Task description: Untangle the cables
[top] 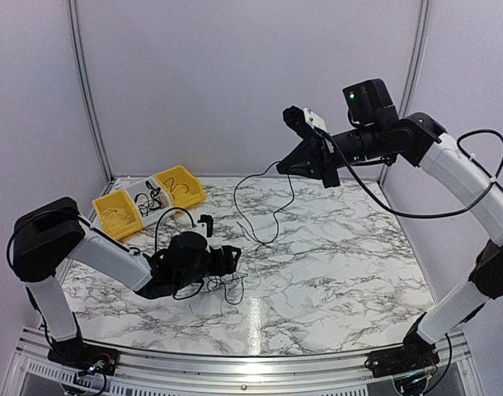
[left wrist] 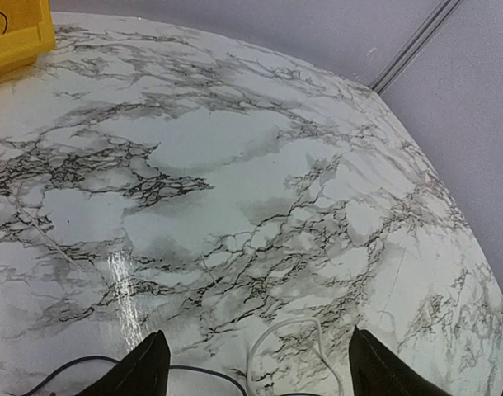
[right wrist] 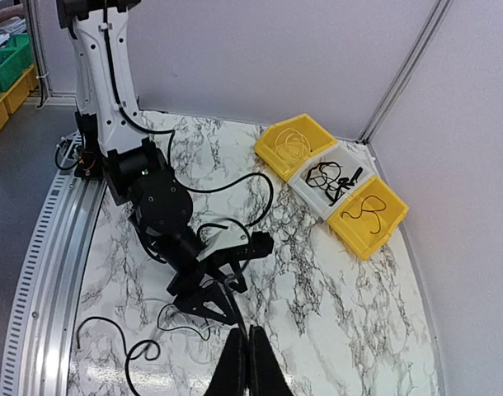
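Evidently partway: the right pincer (top: 281, 168), shut on one of the cables (top: 268, 242), holds it high, its slack trailing to the counter (top: 342, 272); the left pincer (left wrist: 260, 375) (jaws wide, gripping nothing) hovers low over the tangle (top: 227, 285) left to separate.

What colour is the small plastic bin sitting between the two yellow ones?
The small plastic bin is white; the right wrist view shows it best.
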You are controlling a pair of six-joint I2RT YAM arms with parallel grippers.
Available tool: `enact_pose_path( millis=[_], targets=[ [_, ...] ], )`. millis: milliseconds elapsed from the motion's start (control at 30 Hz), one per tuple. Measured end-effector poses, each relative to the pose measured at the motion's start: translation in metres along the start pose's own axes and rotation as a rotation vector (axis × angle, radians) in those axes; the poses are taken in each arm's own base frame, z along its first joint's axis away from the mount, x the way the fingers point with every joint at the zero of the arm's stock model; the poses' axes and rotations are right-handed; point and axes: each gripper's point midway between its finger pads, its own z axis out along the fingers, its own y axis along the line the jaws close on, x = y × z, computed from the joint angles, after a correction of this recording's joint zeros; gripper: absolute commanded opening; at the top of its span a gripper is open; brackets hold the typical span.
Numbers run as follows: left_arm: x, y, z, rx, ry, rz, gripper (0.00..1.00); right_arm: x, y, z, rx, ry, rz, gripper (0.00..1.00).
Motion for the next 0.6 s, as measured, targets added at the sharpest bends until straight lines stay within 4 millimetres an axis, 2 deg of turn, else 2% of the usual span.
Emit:
enact_pose_path(
  millis=[300,433,600],
  targets=[
    [-0.062,-0.011,-0.053,0.043,-0.175,-0.042,0.78,0.046,0.004,0.006,0.006,0.049,0.039,0.0],
    [-0.081,-0.014,-0.071,0.055,-0.232,-0.028,0.71,0.071,0.009,0.013,0.004,0.081,0.05,0.0],
    [-0.103,-0.025,-0.091,0.087,-0.289,0.063,0.71,0.103,0.015,0.027,-0.009,0.116,0.074,0.0]
  ],
)
